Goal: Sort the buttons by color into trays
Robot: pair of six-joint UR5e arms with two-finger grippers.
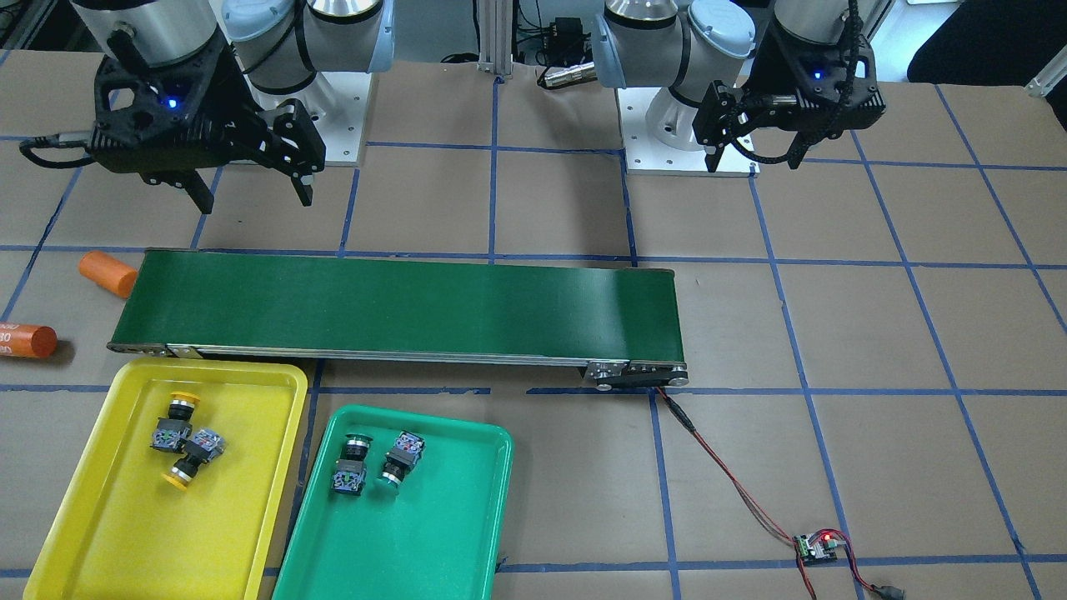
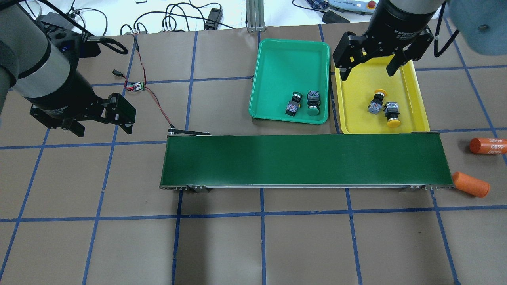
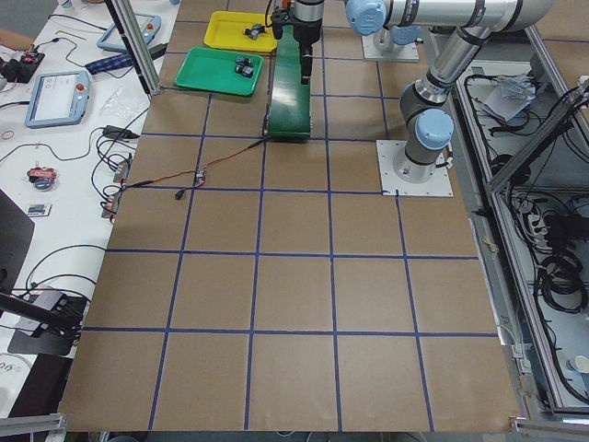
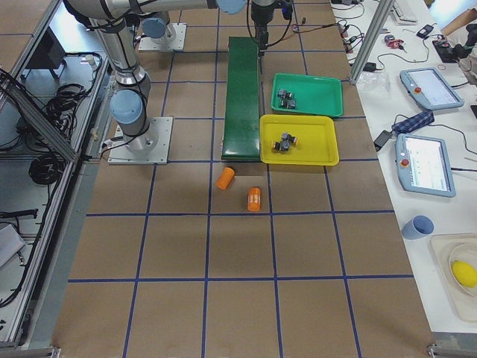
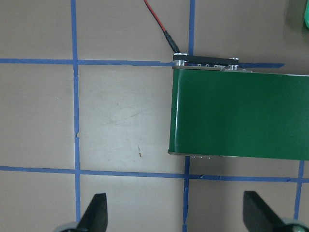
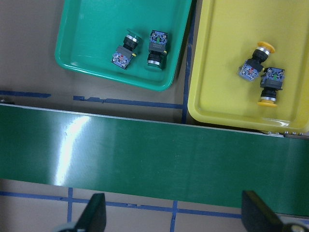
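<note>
Four buttons show, and all four lie at the far side of the table.

Nearest the robot hang the two grippers. The left gripper is off the left end of the belt, at roughly nine o'clock from it. Its jaws are wide with nothing between them, and its wrist view takes in only table and the belt's end. The right gripper hangs high by the belt's right half. Its jaws are also wide and hold nothing, and its wrist view looks down on belt and trays.

Next comes the belt itself, and no button shows on it. Two orange cylinders lie on the table at about three o'clock from its right end, apart from both trays.

Beyond the belt, at twelve o'clock from its right half, sits the yellow tray, its near rim just beside the belt. Two yellow-capped buttons lie on their sides in it, close together. The green tray sits just beside it at nine o'clock and holds the other two. One cap there is plainly green. The other looks green but shows small and dark, so I would not swear to it.

By my reading the sorting is done: each colour is in its own tray and no button is left to fetch. At most, the arms may need to park.
</note>
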